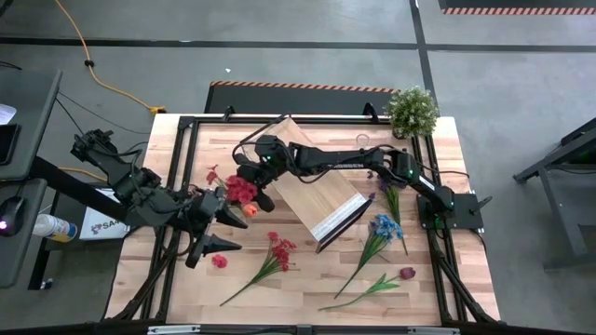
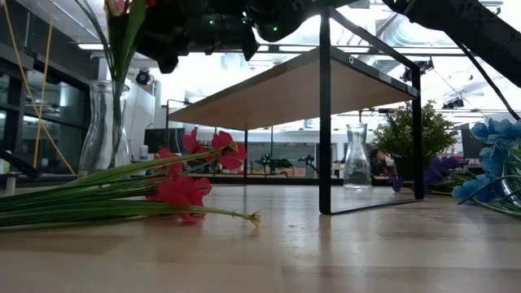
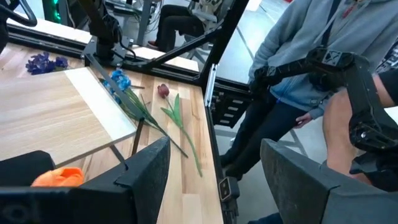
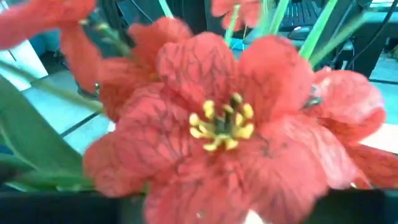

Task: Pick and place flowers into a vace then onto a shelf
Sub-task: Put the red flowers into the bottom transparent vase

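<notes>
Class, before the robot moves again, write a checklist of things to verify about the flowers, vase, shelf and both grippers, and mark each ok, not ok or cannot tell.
1. Red flowers at the right gripper: ok.
2. Right jaws' hold on the stems: cannot tell.
3. Left gripper empty, jaws open: ok.
4. Vase upright with stems inside: ok.
5. Shelf top bare for the vase: ok.
6. Flowers remaining on table, blue flower included: not ok.

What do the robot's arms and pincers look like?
Both arms are dark and jointed. The left arm ends in a black pincer with broad, flat, pointed fingers. The right arm has black cables and a small green light near its pincer.
</notes>
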Controlling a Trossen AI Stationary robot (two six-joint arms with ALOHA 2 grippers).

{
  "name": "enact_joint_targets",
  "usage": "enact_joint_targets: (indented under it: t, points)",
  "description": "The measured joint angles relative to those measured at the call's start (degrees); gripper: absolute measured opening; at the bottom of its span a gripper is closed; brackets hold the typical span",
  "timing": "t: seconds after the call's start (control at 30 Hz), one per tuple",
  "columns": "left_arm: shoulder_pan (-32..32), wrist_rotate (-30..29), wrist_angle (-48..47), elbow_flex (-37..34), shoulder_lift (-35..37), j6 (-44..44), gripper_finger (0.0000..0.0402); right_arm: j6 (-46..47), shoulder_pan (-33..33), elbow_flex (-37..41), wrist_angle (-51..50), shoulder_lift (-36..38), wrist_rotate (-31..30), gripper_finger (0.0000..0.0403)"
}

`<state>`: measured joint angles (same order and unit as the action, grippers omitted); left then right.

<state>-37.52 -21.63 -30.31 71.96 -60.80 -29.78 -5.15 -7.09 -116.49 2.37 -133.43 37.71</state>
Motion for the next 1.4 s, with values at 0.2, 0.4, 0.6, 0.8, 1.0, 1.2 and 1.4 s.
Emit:
enact_joint_targets:
  t: [0.2, 0.4, 0.6, 0.8, 1.0, 1.2, 1.4]
  points:
    - [0.0, 0.0, 0.2, 0.0, 0.0, 0.0, 0.0282, -1.0, -0.4, 0.0, -0.8, 1.0, 0.2, 0.0262]
    - [0.0, 0.0, 0.2, 0.0, 0.0, 0.0, 0.0282, -1.9, -2.0, -0.2, -6.2, 5.0, 1.7, 0.0286]
    - [0.0, 0.0, 0.2, 0.0, 0.0, 0.0, 0.0282, -7.5, -4.4, -0.1, -20.9, 9.1, 2.4, 0.0287]
    - [0.0, -0.7, 0.2, 0.0, 0.0, 1.4, 0.0282, -9.1, -6.6, -0.1, -37.6, 13.3, 2.1, 0.0287]
    - [0.0, -9.9, 0.1, 0.0, 0.0, 1.5, 0.0282, -10.3, -6.4, 1.8, -45.3, 19.3, 0.0, 0.0287]
    - [4.0, -17.8, 0.0, -0.1, 1.1, 3.2, 0.0282, -6.4, -6.4, 14.2, -38.2, 30.8, -5.9, 0.0287]
    - [15.9, -10.7, -0.1, -0.1, 5.3, 10.1, 0.0282, 5.0, -6.5, 35.4, -17.2, 45.5, -13.5, 0.0287]
